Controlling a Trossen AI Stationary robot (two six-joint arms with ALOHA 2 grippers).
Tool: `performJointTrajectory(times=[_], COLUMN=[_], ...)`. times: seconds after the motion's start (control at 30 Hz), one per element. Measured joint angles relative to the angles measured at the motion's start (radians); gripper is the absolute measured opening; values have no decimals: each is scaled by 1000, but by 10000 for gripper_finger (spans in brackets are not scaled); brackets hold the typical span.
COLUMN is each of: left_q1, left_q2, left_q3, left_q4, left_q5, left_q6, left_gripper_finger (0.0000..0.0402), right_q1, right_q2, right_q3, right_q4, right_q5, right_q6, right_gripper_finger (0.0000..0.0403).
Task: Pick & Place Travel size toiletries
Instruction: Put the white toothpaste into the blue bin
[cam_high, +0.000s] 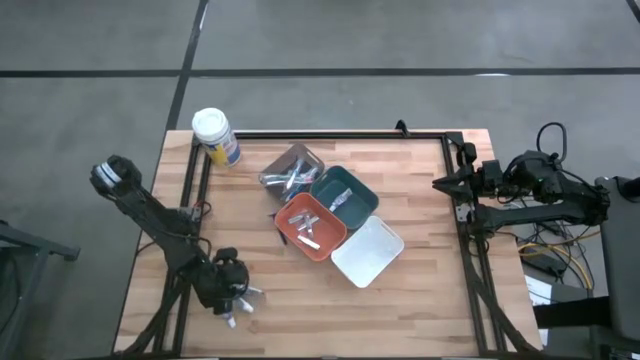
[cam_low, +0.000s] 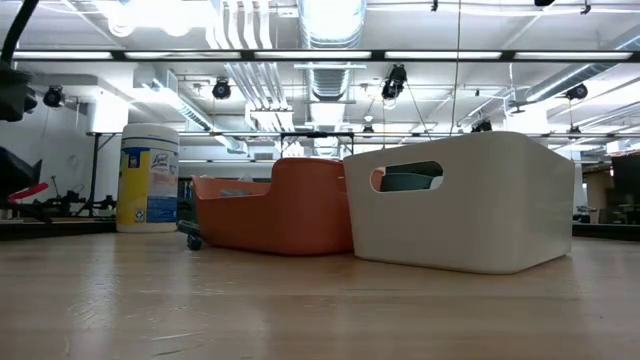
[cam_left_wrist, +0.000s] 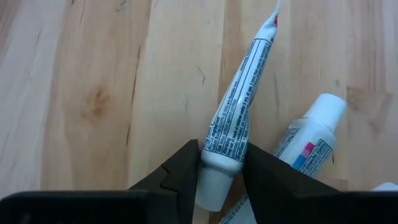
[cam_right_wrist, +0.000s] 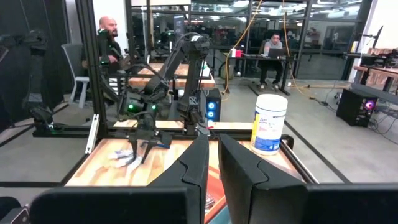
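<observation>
You are at the pick step: on the worktop the left gripper is down among the loose toiletries, well apart from the trays. Its fingers stand narrow on either side of the white tube, touching it just above the cap, the printed body running forward away from them. A second tube lies just beside the other finger. Next, I judge, you firm the grip and lift straight up. The right gripper waits just inside the worktop's edge, fingers nearly together.
</observation>
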Motion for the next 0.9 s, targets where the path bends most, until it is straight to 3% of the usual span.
performJointTrajectory(times=[0.27, 0.63, 0.9], left_q1=[1, 6, 29], left_q2=[1, 4, 3], left_q3=[-5, 10, 81], left_q4=[2, -1, 4], left_q5=[-47, -221, -246], left_q6=[4, 14, 157], left_gripper_finger=[94, 96, 96], right_q1=[0, 0, 0], right_q2=[0, 0, 0], right_q3=[0, 0, 0], right_q4=[0, 0, 0], right_q5=[0, 0, 0], right_q6=[-1, 0, -1], right_gripper_finger=[34, 34, 34])
